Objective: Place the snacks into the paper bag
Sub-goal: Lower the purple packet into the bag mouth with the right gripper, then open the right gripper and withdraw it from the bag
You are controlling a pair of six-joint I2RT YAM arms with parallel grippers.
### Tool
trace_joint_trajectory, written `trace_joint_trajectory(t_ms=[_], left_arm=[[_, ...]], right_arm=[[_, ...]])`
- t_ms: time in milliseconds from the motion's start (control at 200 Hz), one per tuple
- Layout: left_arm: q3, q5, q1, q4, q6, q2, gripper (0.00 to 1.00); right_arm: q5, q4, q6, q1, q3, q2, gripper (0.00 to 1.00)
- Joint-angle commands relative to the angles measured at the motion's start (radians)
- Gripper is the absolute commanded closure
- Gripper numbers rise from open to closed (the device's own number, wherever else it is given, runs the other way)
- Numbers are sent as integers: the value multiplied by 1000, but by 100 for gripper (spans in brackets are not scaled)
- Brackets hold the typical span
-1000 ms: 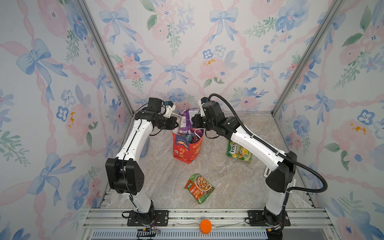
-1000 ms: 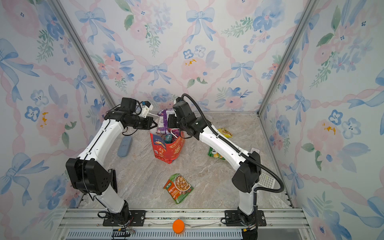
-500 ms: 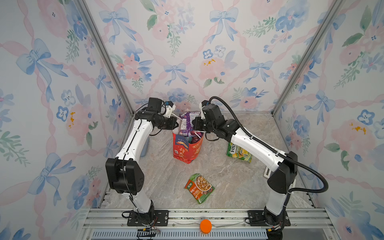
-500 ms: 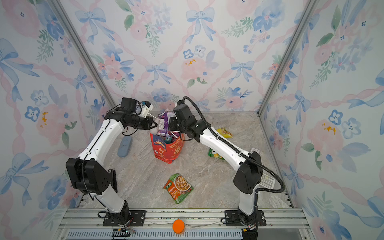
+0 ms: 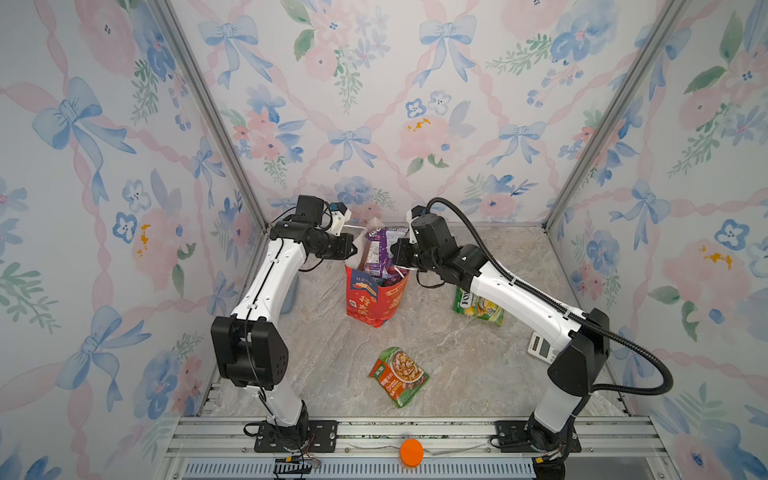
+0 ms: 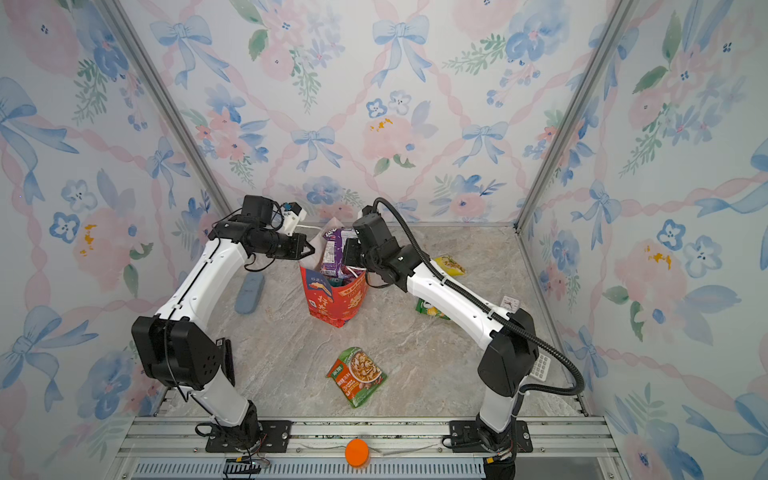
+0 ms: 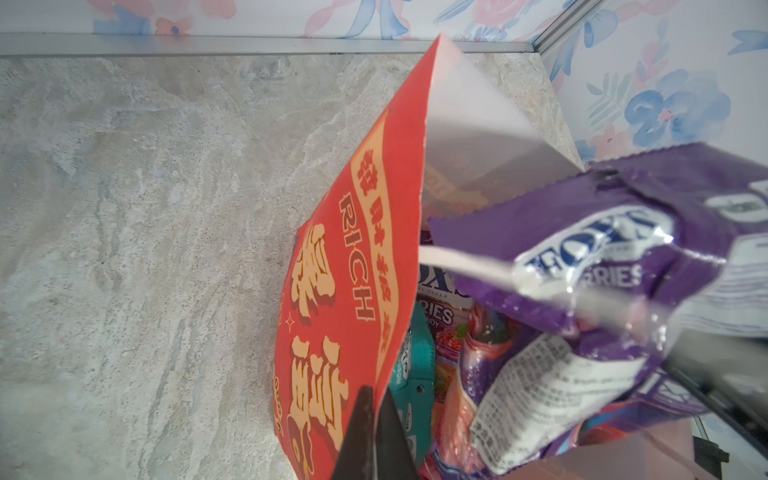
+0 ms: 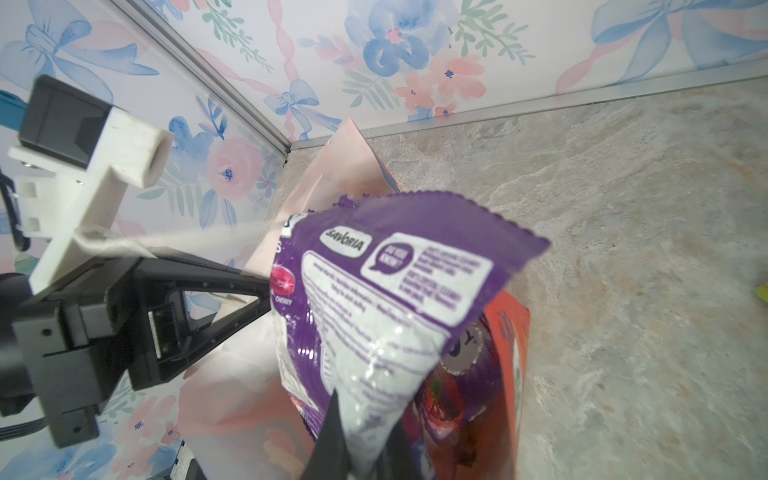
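The red paper bag (image 5: 374, 301) (image 6: 336, 303) stands upright at the middle back, with several snacks inside, a teal packet (image 7: 415, 374) among them. My left gripper (image 5: 352, 251) (image 7: 376, 419) is shut on the bag's left rim and holds the mouth wide. My right gripper (image 5: 395, 258) (image 8: 365, 436) is shut on a purple FOX'S packet (image 5: 380, 249) (image 8: 395, 299), which hangs partly down in the bag's mouth. On the floor lie a green-orange packet (image 5: 399, 376), a green-yellow packet (image 5: 478, 307) and a yellow one (image 6: 449, 264).
A blue-grey remote-like object (image 6: 249, 295) lies left of the bag under my left arm. A white calculator (image 5: 542, 347) and a small white clock (image 6: 510, 303) sit by my right arm's elbow. An orange knob (image 5: 411, 451) sits on the front rail.
My right gripper has carried the purple packet a little right and down into the bag's mouth. The left gripper has kept its hold on the rim.
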State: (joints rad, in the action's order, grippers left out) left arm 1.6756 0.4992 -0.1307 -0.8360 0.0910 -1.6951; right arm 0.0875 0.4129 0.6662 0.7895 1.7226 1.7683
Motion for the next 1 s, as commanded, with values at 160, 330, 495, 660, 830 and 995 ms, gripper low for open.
trace_joint_trajectory(t_ms=[160, 330, 495, 660, 830, 995], left_arm=[[-20, 2, -1, -32, -1, 6, 100], [-20, 2, -1, -32, -2, 8, 100], [-20, 4, 0, -33, -1, 7, 100], [-20, 4, -1, -32, -2, 6, 100], [-20, 2, -1, -33, -2, 7, 100], [-22, 1, 0, -32, -4, 6, 100]], right_arm=[[7, -42, 25, 18, -40, -55, 100], [-10, -55, 41, 21, -45, -37, 100], [-22, -55, 44, 21, -30, -21, 83], [-2, -16, 5, 18, 23, -14, 24], [11, 10, -35, 5, 77, -26, 7], [33, 21, -93, -22, 79, -73, 0]])
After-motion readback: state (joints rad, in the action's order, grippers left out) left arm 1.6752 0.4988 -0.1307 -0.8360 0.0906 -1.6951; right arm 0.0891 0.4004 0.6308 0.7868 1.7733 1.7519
